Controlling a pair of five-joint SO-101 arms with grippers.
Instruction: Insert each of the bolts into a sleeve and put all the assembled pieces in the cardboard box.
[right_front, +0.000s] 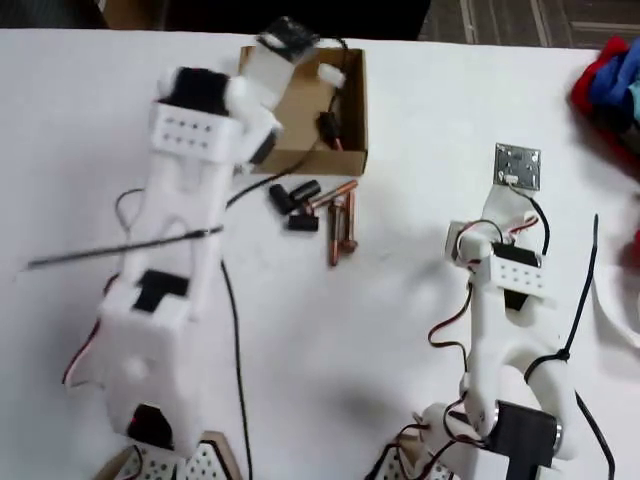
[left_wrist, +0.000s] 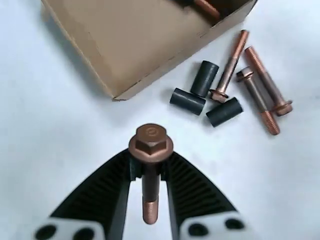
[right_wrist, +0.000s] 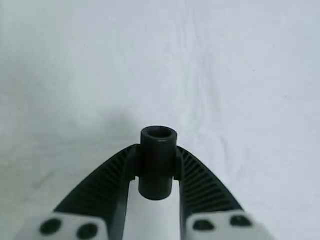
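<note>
Left fingers (left_wrist: 107, 186) clamp a bolt (left_wrist: 150, 147); cropped cardboard box (left_wrist: 125, 45) perhaps holds another.

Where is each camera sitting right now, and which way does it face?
High view: fixed above the table, looking down; both arms, the cardboard box, loose bolts and loose sleeves show.
Left wrist view: on the left arm's wrist, looking along the left gripper, shut on a bolt, toward the box.
Right wrist view: on the right arm's wrist, looking along the right gripper, shut on a sleeve, toward the table.
Shared: high and left wrist views both show the box and loose pieces.
</note>
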